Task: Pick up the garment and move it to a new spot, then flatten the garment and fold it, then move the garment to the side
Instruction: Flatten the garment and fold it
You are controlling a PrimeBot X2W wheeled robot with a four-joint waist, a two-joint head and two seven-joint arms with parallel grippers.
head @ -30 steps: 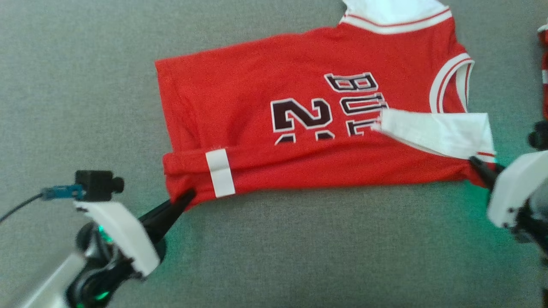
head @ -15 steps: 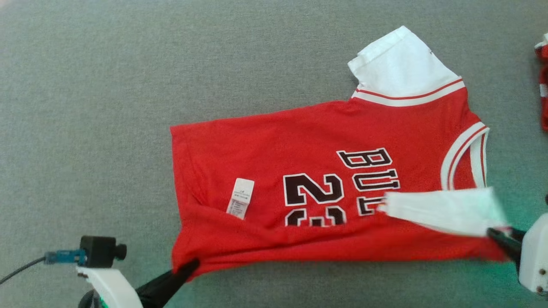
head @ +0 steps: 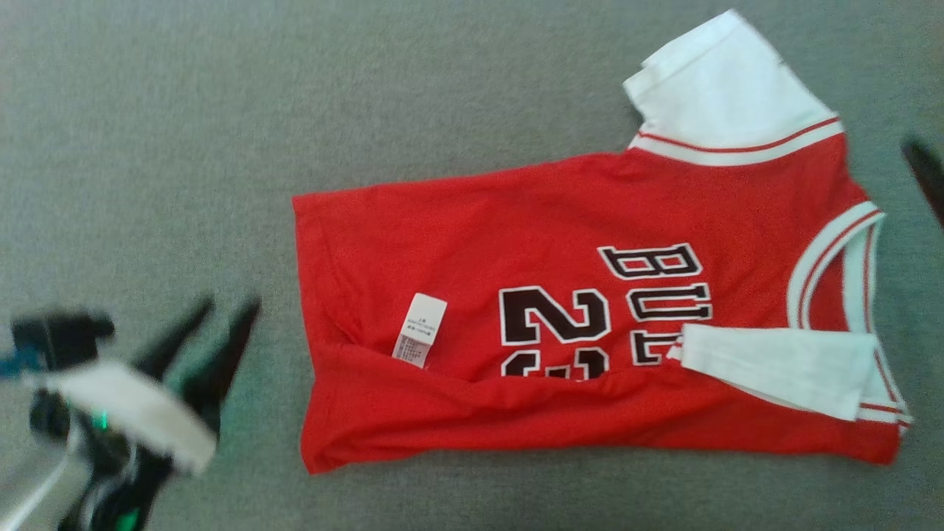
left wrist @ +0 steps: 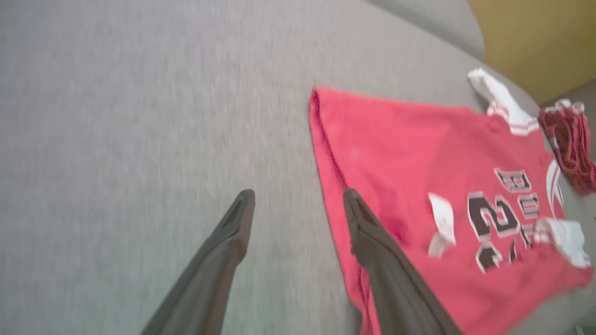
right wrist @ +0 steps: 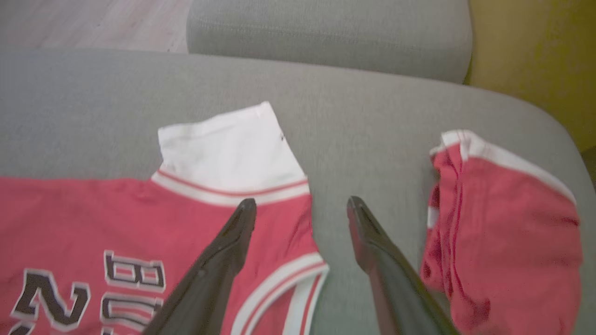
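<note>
The garment (head: 516,243) is a red jersey with white sleeves and black lettering, lying flat on the grey cushion (head: 184,133). Its near long edge is folded over onto it, with a white care label (head: 420,330) showing. My left gripper (head: 225,310) is open and blurred, left of the hem and apart from it. In the left wrist view the left gripper (left wrist: 299,195) has one finger over the garment (left wrist: 419,153) at the hem edge. A dark fingertip (head: 925,173) of my right gripper shows at the right edge. The right gripper (right wrist: 301,204) is open above the collar end of the garment (right wrist: 93,214), holding nothing.
A second red and white garment (right wrist: 503,242) lies bunched on the cushion just right of the jersey's collar. A grey back cushion (right wrist: 326,32) and a yellow wall (right wrist: 526,56) lie beyond. Bare grey fabric spreads left of the jersey.
Both grippers have let go of the garment's near edge and opened. The left one has drawn back to the left, the right one up and to the right. The head camera has shifted too.
</note>
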